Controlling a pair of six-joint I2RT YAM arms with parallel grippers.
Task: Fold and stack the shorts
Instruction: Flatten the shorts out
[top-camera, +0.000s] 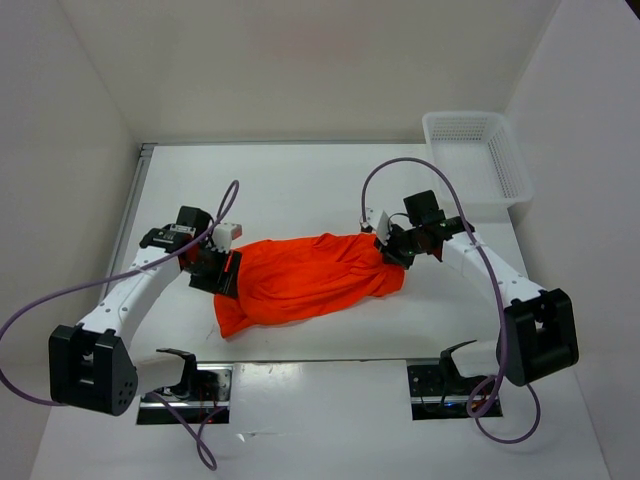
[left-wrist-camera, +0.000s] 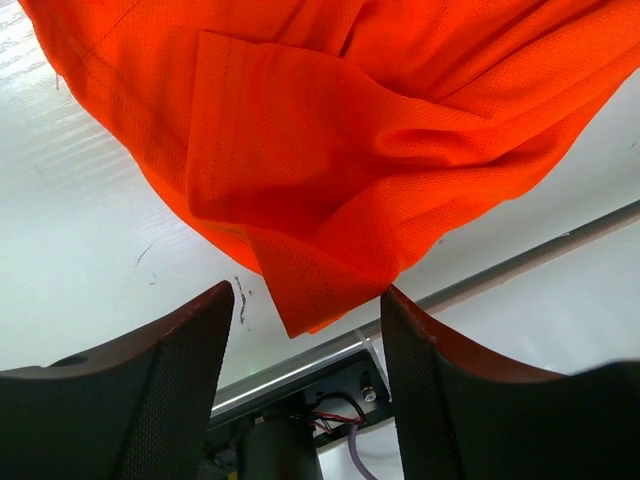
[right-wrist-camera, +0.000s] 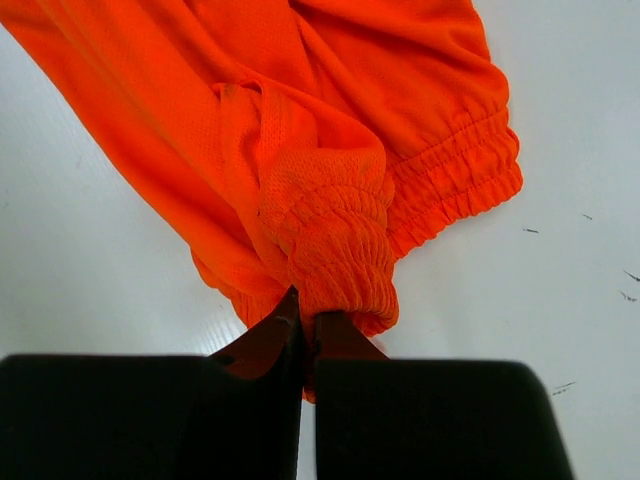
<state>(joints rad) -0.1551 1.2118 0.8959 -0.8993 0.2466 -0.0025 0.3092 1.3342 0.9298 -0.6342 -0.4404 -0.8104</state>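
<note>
The right gripper (right-wrist-camera: 305, 322) pinches the gathered elastic waistband of the orange shorts (top-camera: 305, 275); the left gripper (left-wrist-camera: 305, 300) stands spread wide at their other end.
From above, the right gripper's fingertips are hidden under its wrist housing and the cloth, so the grip shows only in the right wrist view. Both wrist views cut the shorts off at the top edge of the frame. In the left wrist view a loose hem corner hangs between the parted fingers (left-wrist-camera: 175, 360), and it is hard to tell whether it brushes one of them. The shorts lie rumpled and stretched crosswise on the white table (top-camera: 300, 180), between the two arms. A white plastic basket (top-camera: 475, 150) sits at the far right corner, well apart from the shorts. Plain white walls (top-camera: 330, 60) close in the table.
</note>
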